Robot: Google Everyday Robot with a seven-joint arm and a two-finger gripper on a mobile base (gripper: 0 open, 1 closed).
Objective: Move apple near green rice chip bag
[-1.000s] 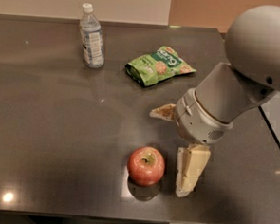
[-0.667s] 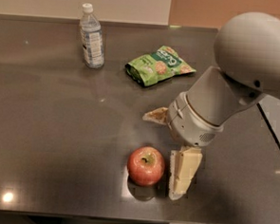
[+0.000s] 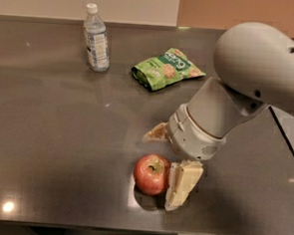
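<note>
The red apple (image 3: 151, 174), with a yellowish patch at its stem, sits on the dark table (image 3: 61, 134) near the front edge. My gripper (image 3: 159, 170) hangs low over the table and is open. Its near finger (image 3: 182, 184) rests against the apple's right side, and its far finger (image 3: 156, 132) lies just behind the apple. The green rice chip bag (image 3: 167, 68) lies flat at the back centre, well behind the apple and the gripper. The arm's large grey housing (image 3: 249, 81) covers the table to the right.
A clear water bottle (image 3: 96, 38) with a white cap stands upright at the back left, to the left of the bag. The table's front edge runs just below the apple. A wall rises behind the table.
The arm has moved left and slightly forward toward the apple. The near finger, which stood apart from the apple, is now against its right side. The apple and the bag have not moved.
</note>
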